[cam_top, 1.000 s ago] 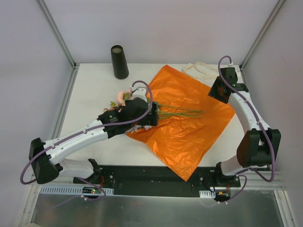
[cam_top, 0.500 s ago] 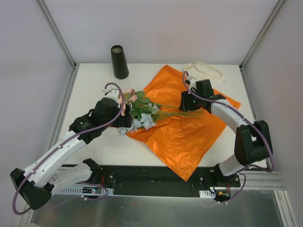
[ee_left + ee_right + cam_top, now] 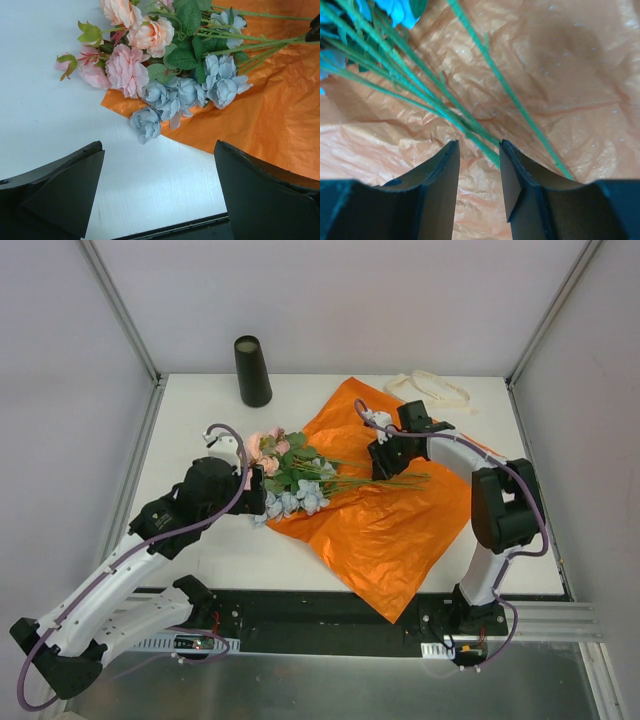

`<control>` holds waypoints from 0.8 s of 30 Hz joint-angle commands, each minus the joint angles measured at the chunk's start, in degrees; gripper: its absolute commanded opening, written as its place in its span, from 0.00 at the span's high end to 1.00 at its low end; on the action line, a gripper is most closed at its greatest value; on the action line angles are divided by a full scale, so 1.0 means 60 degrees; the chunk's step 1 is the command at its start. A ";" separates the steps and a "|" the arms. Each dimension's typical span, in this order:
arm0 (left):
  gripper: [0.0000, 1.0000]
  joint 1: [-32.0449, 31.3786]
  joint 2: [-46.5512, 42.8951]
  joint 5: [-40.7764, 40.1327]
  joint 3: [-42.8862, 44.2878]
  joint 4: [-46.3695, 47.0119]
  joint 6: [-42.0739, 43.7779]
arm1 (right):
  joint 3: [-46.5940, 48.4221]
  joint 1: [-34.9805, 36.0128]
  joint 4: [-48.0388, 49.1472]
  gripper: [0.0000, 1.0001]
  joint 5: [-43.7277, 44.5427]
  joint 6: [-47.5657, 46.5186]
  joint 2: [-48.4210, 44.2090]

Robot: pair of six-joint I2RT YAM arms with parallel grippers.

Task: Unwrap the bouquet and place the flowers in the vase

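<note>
Flowers [image 3: 290, 476] form one bunch beside one vase [image 3: 253, 371].

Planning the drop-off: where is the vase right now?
In the top view the vase stands upright at the far left of the table, beyond the flowers and apart from the orange paper.

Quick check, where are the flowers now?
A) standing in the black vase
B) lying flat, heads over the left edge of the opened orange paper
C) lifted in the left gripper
B: the flowers lie flat across the orange paper's left edge, the vase stands apart at the back, and the left gripper is open short of them.
</note>
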 commanded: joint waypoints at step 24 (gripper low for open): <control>0.04 0.0027 -0.0430 -0.0877 -0.0147 0.0151 0.0149 | -0.0007 0.0066 -0.0198 0.95 -0.0510 -0.1976 0.0153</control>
